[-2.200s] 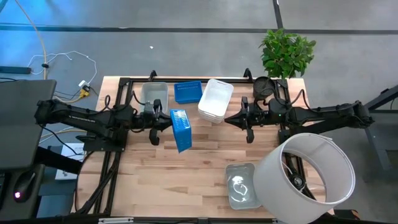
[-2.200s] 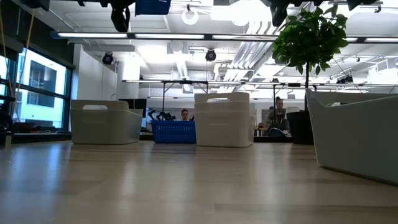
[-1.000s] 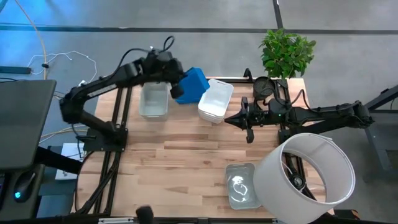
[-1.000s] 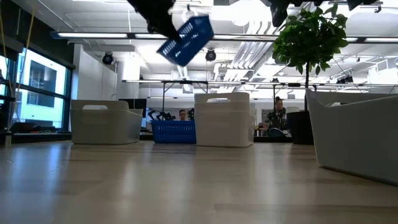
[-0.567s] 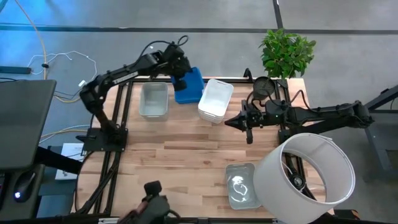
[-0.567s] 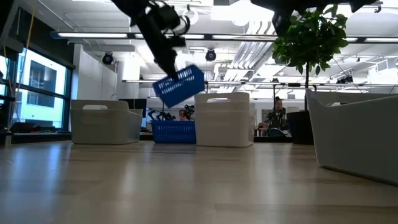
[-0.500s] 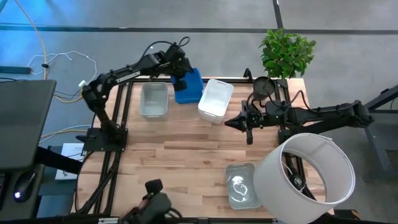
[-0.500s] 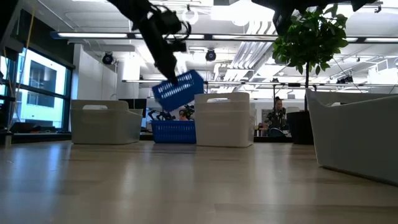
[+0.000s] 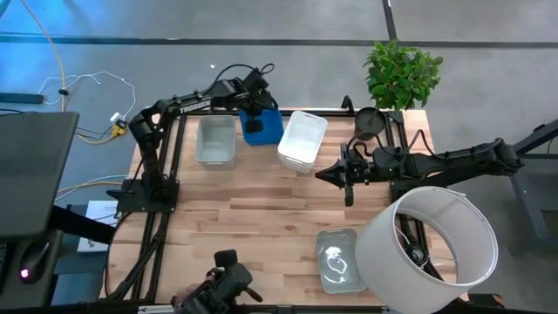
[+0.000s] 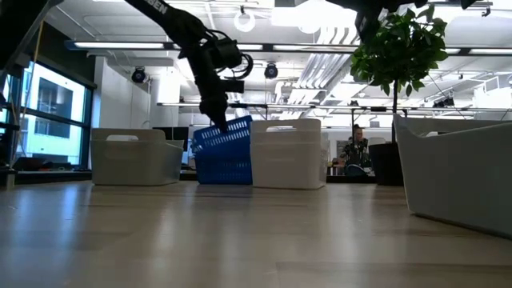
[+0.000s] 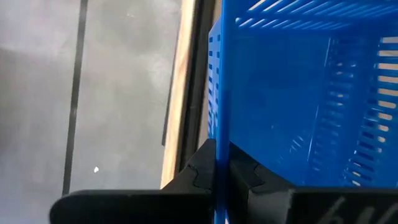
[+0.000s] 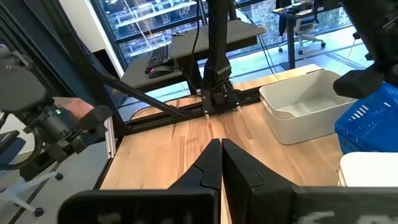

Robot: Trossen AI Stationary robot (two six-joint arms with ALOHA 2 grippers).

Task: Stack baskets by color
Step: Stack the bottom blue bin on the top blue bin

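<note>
Along the wooden counter's far edge, the left claw, clamped on the rim of a tilted blue basket, holds it directly over a second blue basket, while the right claw waits shut mid-counter.

One camera hangs overhead, looking straight down on the whole table. Another sits at tabletop level, facing across into the room. Each wrist camera peers past its own fingers, the left very close. All four catch the blue basket.
</note>
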